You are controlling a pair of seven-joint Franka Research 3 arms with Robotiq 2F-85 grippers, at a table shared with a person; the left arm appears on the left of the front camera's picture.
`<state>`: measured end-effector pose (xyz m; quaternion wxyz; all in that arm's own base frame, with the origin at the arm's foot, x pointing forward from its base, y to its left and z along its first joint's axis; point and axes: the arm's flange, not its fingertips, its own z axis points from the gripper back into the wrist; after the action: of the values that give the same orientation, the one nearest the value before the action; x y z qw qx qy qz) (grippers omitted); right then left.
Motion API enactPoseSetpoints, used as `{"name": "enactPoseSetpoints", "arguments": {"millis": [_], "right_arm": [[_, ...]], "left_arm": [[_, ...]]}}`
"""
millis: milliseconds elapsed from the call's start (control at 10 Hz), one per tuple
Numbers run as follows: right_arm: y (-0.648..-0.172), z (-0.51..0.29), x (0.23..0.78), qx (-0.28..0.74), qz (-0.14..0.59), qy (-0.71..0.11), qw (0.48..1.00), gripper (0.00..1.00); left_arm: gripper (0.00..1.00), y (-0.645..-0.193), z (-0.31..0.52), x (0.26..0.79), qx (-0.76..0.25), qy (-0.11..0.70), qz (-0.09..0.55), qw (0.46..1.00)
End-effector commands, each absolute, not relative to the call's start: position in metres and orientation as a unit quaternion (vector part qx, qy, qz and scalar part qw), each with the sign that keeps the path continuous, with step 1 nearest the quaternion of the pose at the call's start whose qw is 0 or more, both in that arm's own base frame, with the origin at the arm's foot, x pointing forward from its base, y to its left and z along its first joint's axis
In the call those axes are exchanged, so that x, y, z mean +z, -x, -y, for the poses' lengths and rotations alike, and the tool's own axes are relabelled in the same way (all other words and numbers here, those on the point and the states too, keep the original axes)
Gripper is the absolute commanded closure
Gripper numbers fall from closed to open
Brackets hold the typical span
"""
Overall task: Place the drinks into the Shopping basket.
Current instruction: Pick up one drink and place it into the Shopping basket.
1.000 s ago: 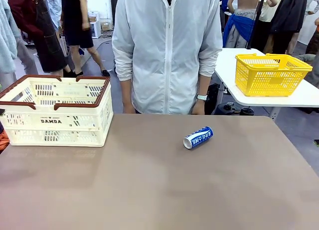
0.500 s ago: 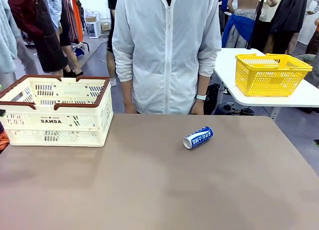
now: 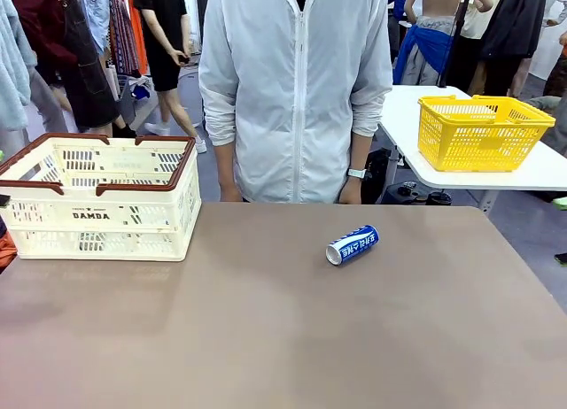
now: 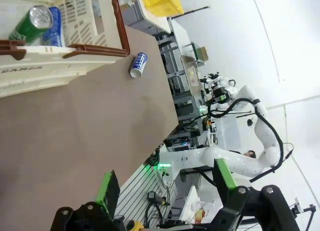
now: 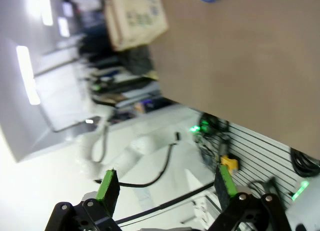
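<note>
The blue slim aluminium can (image 3: 352, 245) carries white lettering and a silver top. The cream-white slotted plastic crate (image 3: 97, 210) has a dark brown rim and dark print. The yellow plastic mesh basket (image 3: 483, 130) is plain.

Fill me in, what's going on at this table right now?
Nothing is being handled at this moment. One blue and white can lies on its side on the table, right of the Shopping basket. A green can and a blue can already sit inside it. The left hand and the right hand are both open and empty. A person in a white jacket stands at the far side, arms down.
</note>
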<state>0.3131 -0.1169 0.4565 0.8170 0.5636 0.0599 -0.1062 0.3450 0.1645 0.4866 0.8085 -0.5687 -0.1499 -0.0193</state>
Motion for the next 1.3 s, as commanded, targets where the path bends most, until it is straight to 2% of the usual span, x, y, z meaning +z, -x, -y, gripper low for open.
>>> {"name": "enactPoseSetpoints", "arguments": {"millis": [0, 200, 400, 500, 700, 800, 1200], "right_arm": [[-0.354, 0.072, 0.502, -0.052, -0.126, -0.447, 0.884, 0.00], [-0.401, 0.005, 0.507, -0.025, -0.180, -0.350, 0.919, 0.00], [-0.442, -0.071, 0.506, -0.018, -0.180, -0.212, 0.961, 0.00], [-0.454, -0.099, 0.503, -0.004, -0.186, -0.170, 0.968, 0.00], [-0.454, -0.102, 0.498, -0.016, -0.160, -0.165, 0.973, 0.00], [-0.447, -0.120, 0.494, 0.004, -0.183, -0.191, 0.964, 0.00], [-0.454, -0.119, 0.491, 0.002, -0.182, -0.177, 0.967, 0.00]], "left_arm": [[0.00, -0.342, -0.163, 0.488, -0.015, 0.574, 0.153, 0.804], [0.00, -0.342, -0.163, 0.488, -0.015, 0.574, 0.153, 0.804], [0.00, -0.342, -0.163, 0.488, -0.015, 0.574, 0.153, 0.804], [0.00, -0.342, -0.163, 0.488, -0.015, 0.574, 0.153, 0.804], [0.00, -0.342, -0.163, 0.488, -0.015, 0.574, 0.153, 0.804], [0.00, -0.342, -0.163, 0.488, -0.015, 0.574, 0.153, 0.804], [0.00, -0.342, -0.163, 0.488, -0.015, 0.574, 0.153, 0.804]]}}
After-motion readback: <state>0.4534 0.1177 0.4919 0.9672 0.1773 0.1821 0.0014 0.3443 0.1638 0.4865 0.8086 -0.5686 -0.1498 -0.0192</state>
